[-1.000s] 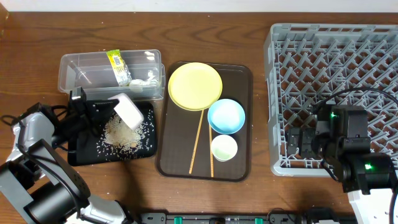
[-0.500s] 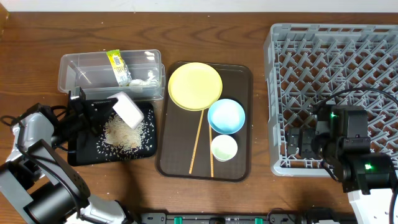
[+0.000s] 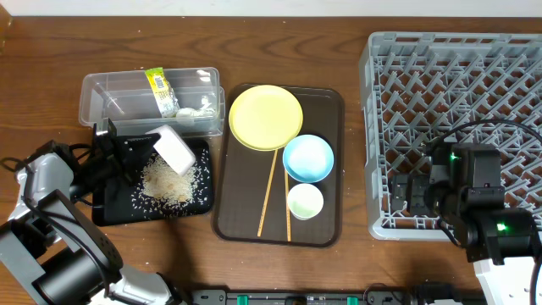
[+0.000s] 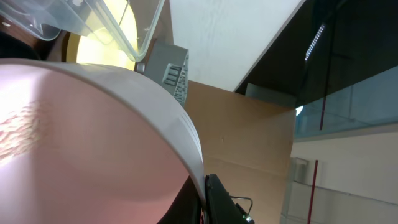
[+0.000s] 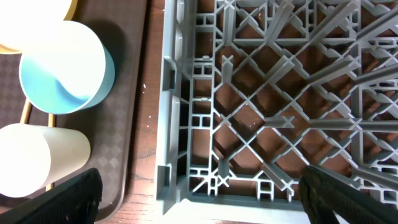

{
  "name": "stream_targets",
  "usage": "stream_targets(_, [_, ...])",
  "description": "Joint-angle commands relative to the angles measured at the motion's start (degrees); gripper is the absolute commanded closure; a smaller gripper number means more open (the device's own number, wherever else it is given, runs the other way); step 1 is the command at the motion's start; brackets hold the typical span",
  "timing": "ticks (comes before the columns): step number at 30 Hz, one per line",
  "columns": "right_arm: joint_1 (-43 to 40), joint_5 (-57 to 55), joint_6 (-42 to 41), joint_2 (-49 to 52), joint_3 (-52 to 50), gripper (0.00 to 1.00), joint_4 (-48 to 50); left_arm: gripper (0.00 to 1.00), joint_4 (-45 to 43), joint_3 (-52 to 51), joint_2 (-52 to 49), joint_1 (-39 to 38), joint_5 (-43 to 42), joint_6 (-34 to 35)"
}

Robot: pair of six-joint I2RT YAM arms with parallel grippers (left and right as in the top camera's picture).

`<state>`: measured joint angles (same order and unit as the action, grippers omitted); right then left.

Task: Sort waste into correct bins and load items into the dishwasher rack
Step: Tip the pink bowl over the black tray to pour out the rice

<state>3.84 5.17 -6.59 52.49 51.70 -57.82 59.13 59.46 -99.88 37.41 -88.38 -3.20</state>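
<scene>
**Rack far right of the held bowl**
Dishwasher rack [image 3: 457, 127] fills the right edge beneath the empty, wide-open right hand [image 5: 205, 186]. Near the left edge, the left hand [image 3: 151, 146] clamps the white bowl [image 3: 175, 151], tilted over the black tray [image 3: 110, 212].

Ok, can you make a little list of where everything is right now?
left hand: holds the white bowl tipped over the black tray
on that tray: loose rice
clear tub: wrapper, white scrap
brown tray: yellow plate, blue bowl, cup, two chopsticks
rack: no dishes seen in it
right hand: open, over the rack's corner
</scene>
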Motion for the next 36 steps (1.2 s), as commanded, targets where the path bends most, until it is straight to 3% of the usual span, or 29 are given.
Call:
stream_targets(1, [1.0,0.2,-0.6,0.0,1.1,0.01,-0.1,0.94,0.1,-0.2,-0.1,0.3,-0.9,-1.4])
stream_targets(8, [1.0,0.2,-0.6,0.0,1.1,0.01,-0.1,0.94,-2.4,-0.2,-0.1,0.3,11.7,-1.9])
stream_targets(14, [1.0,0.2,-0.6,0.0,1.1,0.01,-0.1,0.94,-1.8,-0.2,-0.1,0.3,0.5,-9.7])
stream_targets(19, [1.0,0.2,-0.6,0.0,1.1,0.01,-0.1,0.94,-2.0,-0.2,-0.1,0.3,4.0,-8.2])
stream_targets(23, [1.0,0.2,-0.6,0.0,1.1,0.01,-0.2,0.94,0.0,-0.2,-0.1,0.3,-1.1,-15.2])
stream_targets(28, [1.0,0.2,-0.6,0.0,1.1,0.01,-0.5,0.94,-0.2,-0.2,-0.1,0.3,2.4,-13.1])
stream_targets(31, [1.0,0.2,-0.6,0.0,1.1,0.01,-0.5,0.94,2.3,-0.2,0.0,0.3,-1.1,-19.2])
stream_targets(36, [1.0,0.2,-0.6,0.0,1.1,0.01,-0.5,0.94,2.2,-0.2,0.0,0.3,0.1,-18.9])
